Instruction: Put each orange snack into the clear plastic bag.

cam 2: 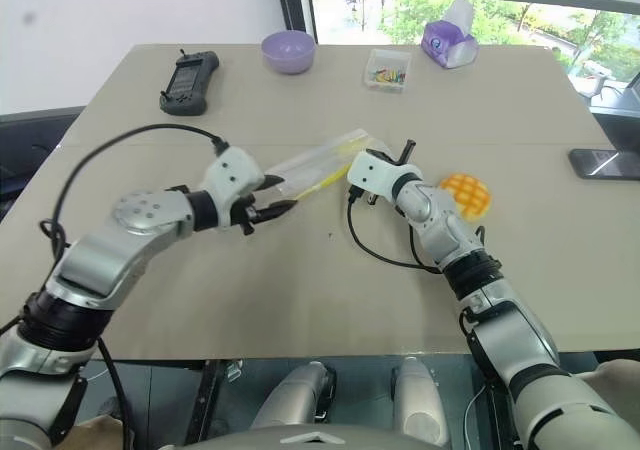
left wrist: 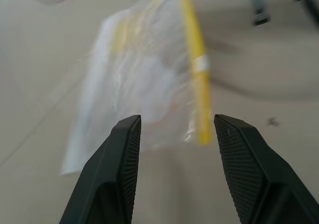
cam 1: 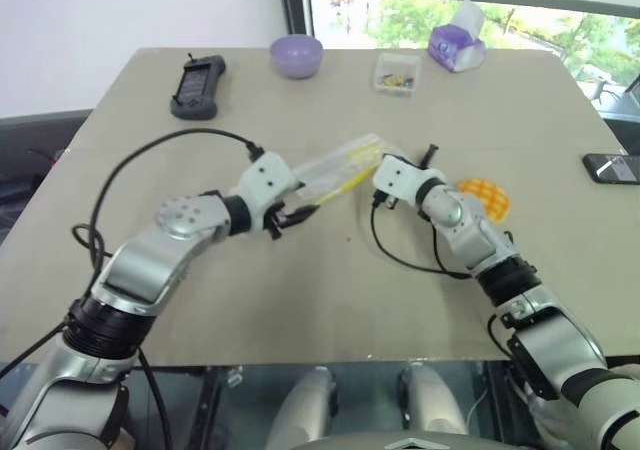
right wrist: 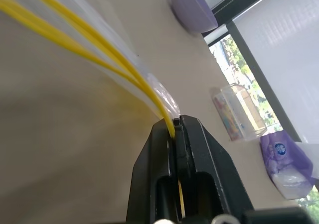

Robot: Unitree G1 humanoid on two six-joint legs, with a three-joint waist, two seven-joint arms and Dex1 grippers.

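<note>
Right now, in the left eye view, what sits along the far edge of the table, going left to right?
Black handheld controller → purple bowl → small clear box → purple tissue pack.

Bright daylight from the window [cam 1: 470, 10] behind the table [cam 1: 300, 300], soft shadows, left wrist view motion-blurred

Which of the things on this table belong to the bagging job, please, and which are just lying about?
Job: orange snack; clear plastic bag, pinched at its yellow strip by the right gripper; left gripper, open before it.

Lying about: purple bowl, small clear box, tissue pack, black controller, phone.
</note>
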